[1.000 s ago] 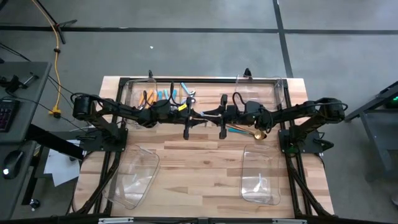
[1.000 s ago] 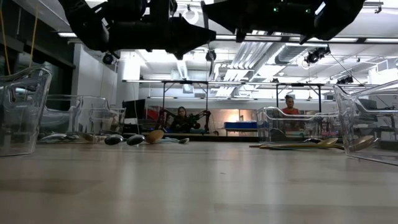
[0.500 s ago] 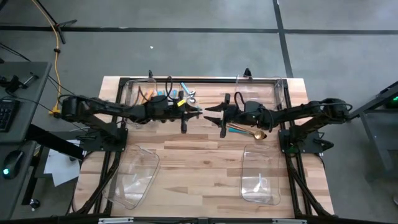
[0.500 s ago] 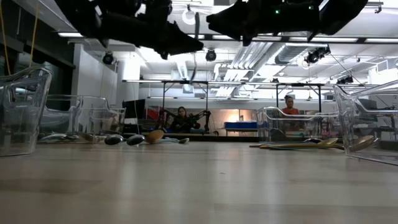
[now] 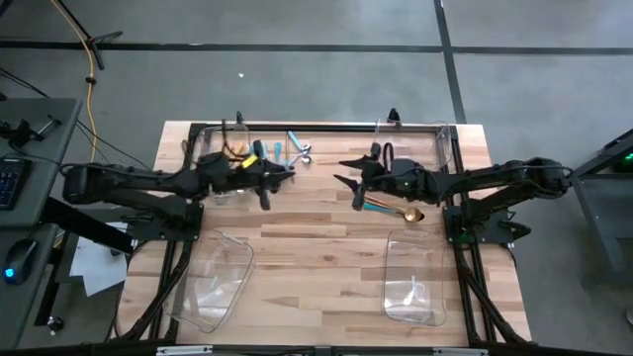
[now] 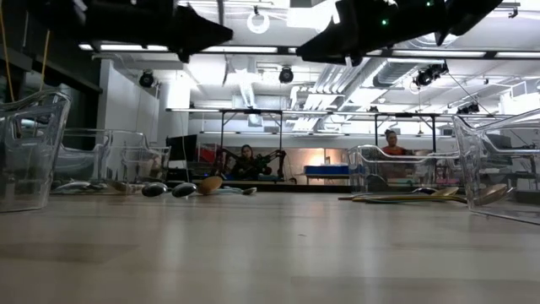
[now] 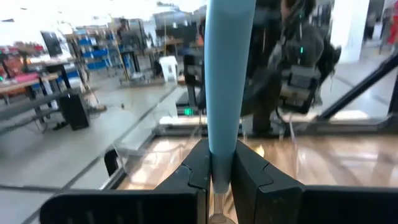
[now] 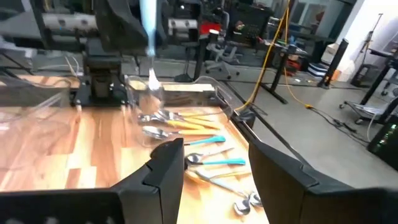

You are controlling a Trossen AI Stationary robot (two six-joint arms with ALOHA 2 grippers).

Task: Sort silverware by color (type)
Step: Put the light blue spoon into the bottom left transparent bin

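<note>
My left gripper reaches in level from the table's left and is shut on a light-blue-handled piece of silverware, which stands upright high above the table. My right gripper faces it from the right, open and empty, a short way off. Orange-handled pieces lie in the far-left bin and light-blue-handled pieces lie flat on the wood beside it. A teal-handled piece and a gold spoon lie under the right arm. My left gripper pinches the piece between its two fingers at the lower end of the blue handle. The fingers come level from the table's left and lie across the piece. It stands upright, lifted clear, blue handle up and silver end hanging below the fingers.
Clear plastic bins stand at the near left, near right, far left and far right. Bare wood lies between the two near bins. Two people sit far off in the room beyond the table.
The grippers met over the table's middle, both at the piece. My right gripper has opened and let go, staying nearly in place. My left gripper, still shut on the piece, has drawn back toward the table's left edge, rising a little.
</note>
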